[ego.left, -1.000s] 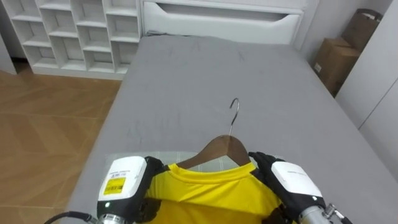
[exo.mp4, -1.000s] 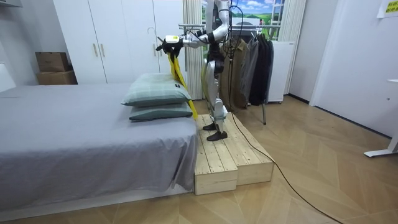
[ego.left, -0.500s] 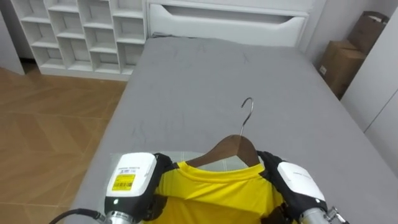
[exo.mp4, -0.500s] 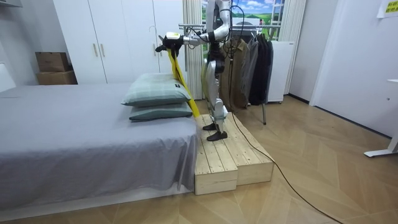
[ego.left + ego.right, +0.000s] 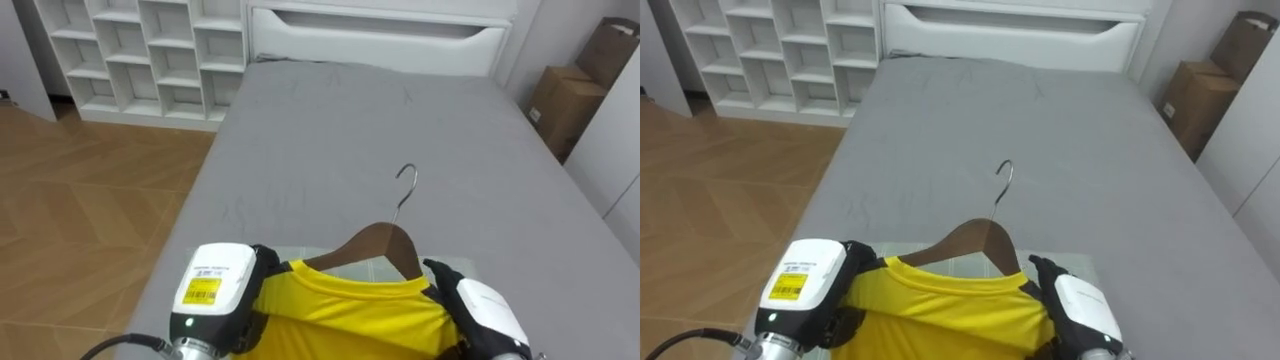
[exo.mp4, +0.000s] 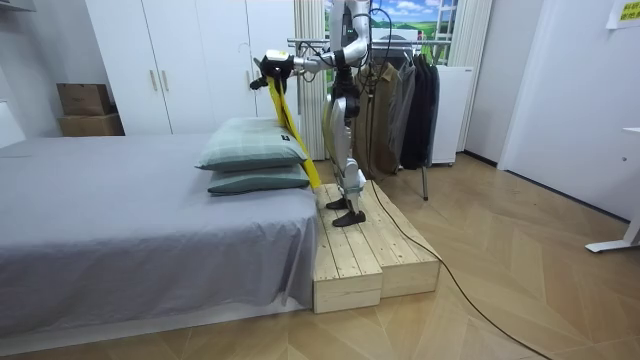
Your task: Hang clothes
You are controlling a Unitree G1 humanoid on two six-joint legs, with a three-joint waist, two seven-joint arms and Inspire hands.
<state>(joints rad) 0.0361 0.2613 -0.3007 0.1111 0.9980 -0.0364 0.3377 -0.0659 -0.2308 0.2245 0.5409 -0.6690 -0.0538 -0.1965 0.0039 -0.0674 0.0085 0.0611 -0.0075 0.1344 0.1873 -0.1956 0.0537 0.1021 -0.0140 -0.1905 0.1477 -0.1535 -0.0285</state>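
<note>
Standing on a pale wooden platform (image 6: 370, 250) at the pillow end of a grey bed (image 5: 400, 130), the robot holds up a yellow shirt (image 5: 350, 310) on a brown wooden hanger (image 5: 385, 240), its left hand (image 5: 225, 295) clamped on a shoulder and its right hand open beside the other.

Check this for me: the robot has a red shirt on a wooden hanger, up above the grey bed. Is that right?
Not quite. The shirt is yellow, not red, as the left eye view shows. The rest holds: it sits on a wooden hanger, up above the grey bed.
</note>
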